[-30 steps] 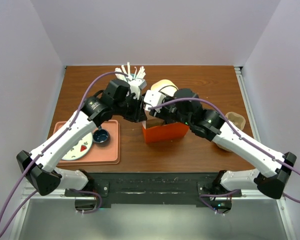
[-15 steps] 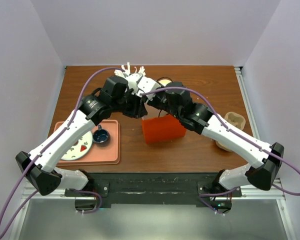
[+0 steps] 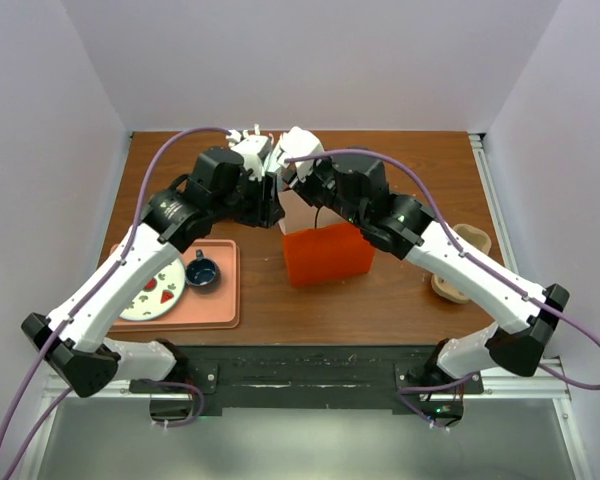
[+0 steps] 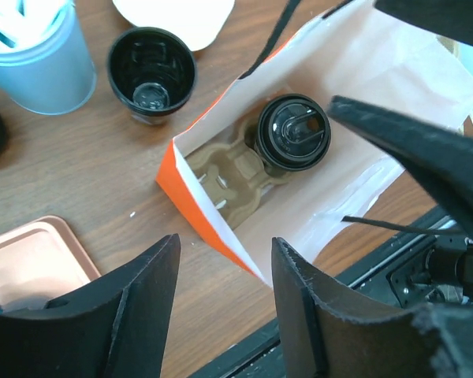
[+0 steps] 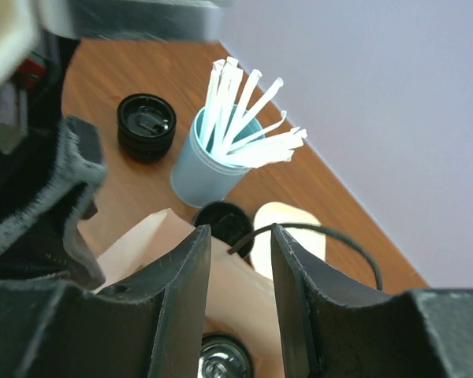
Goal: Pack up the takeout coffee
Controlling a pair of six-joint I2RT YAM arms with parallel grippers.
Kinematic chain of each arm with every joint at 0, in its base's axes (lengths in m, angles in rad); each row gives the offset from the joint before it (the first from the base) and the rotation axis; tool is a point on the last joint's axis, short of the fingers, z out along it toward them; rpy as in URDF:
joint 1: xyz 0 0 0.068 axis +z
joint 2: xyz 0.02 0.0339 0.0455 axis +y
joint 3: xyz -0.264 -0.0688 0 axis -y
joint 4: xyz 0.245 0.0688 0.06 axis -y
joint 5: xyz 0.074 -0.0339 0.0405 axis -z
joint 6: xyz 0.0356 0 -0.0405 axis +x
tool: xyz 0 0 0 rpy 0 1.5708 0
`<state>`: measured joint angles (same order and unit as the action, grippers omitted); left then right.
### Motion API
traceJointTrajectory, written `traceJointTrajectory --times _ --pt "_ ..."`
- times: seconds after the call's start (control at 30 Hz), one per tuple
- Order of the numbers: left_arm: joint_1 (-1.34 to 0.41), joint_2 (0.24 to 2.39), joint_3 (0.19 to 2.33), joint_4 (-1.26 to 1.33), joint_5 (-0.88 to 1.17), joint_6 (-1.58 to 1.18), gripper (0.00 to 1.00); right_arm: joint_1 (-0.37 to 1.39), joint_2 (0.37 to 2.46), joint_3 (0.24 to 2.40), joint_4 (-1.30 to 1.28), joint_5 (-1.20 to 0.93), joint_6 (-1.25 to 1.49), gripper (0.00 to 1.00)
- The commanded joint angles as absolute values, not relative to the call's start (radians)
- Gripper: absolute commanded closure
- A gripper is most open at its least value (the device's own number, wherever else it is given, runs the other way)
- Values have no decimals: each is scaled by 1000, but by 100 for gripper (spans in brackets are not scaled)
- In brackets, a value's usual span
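Both my wrists have lifted and drawn back from the orange bag. A second ago my left gripper and right gripper were bunched low over its mouth. Now they hang past its far edge, close to the blue straw tumbler. My right forearm no longer crosses the bag's front, so that whole orange face shows. From overhead, my right arm now covers the cream disc behind the bag.
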<state>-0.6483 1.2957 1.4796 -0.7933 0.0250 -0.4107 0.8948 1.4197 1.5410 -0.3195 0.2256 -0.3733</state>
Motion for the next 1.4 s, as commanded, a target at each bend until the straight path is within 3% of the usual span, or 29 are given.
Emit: traceJointTrajectory --times 0.0,0.37,0.53,0.57,0.6,0.67,0.73,0.9,1.0,1.13,1.27,1.37 --pt "-641 1227 1509 -781 -57 -451 45 891 1433 1675 -440 250 -233 60" --pt "-630 1161 1532 -790 -330 -477 38 891 1338 1769 -509 -38 223 52" --pt "-592 1216 1565 -758 -337 -471 38 891 1302 1790 -520 -89 363 50" --pt "-581 1253 1577 -755 -342 -471 38 891 1296 1795 -534 -95 386 47" --pt "-560 1273 1597 -749 -342 -471 38 893 1275 1795 -540 -101 385 36" --pt "-532 1336 1614 -721 -342 -477 39 891 1244 1780 -561 -60 327 25" --pt "-480 1376 1638 -695 -331 -498 39 891 1165 1703 -551 -16 272 1" --pt "-367 1505 1729 -672 -225 -538 40 891 1036 1631 -581 63 154 1" --pt "-327 1546 1744 -640 -221 -558 33 893 942 1577 -569 112 118 1" --pt "-284 1626 1778 -568 -135 -563 15 891 867 1536 -575 149 101 1" --pt "-281 1715 1821 -459 -59 -450 14 891 842 1497 -569 166 84 1" --pt "-279 1842 2000 -469 -25 -388 17 893 864 1523 -591 179 107 1"
